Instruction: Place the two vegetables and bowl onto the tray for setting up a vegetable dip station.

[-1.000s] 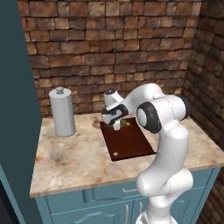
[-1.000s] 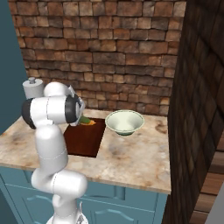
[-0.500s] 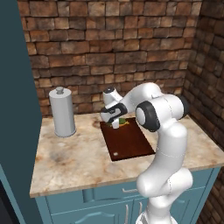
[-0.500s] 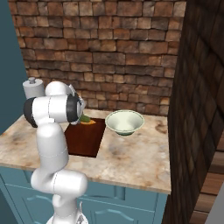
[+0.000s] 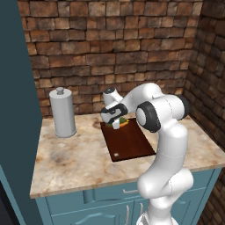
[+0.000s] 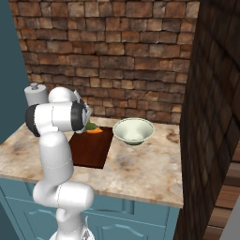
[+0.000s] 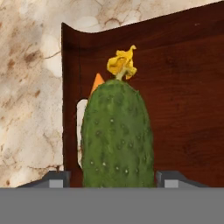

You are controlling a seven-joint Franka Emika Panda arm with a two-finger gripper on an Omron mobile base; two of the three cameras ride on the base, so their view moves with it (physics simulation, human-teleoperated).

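Nearest the front edge of the counter (image 5: pixel 74 167) lies the short end of the tray (image 5: pixel 129 143), a dark reddish-brown board with a small white dot close to that end. The tray runs back across the marble top towards the brick wall (image 5: pixel 110 48), its far end near the counter's back edge.

Over that far end the gripper (image 5: pixel 115 123) hangs low. In the hand view the cucumber (image 7: pixel 117 135), green and bumpy with a yellow withered flower at its tip, stands between the two finger tips (image 7: pixel 57 179), which sit out to either side of it with a sliver of space showing, so the jaws stand apart and look loose around it; whether they touch its skin cannot be told. The cucumber is over the board beside the slot handle (image 7: pixel 81 131), and an orange tip of the carrot (image 7: pixel 97 82) peeks from behind it.

In the right base view the carrot (image 6: pixel 95 131) lies on the tray's far end, the green cucumber just past it. The bowl (image 6: pixel 133 131) rests on the counter just beside the tray's right edge, off the board.

At the counter's back left corner stands a tall grey canister (image 5: pixel 63 112) with a knob lid, well apart from the tray.
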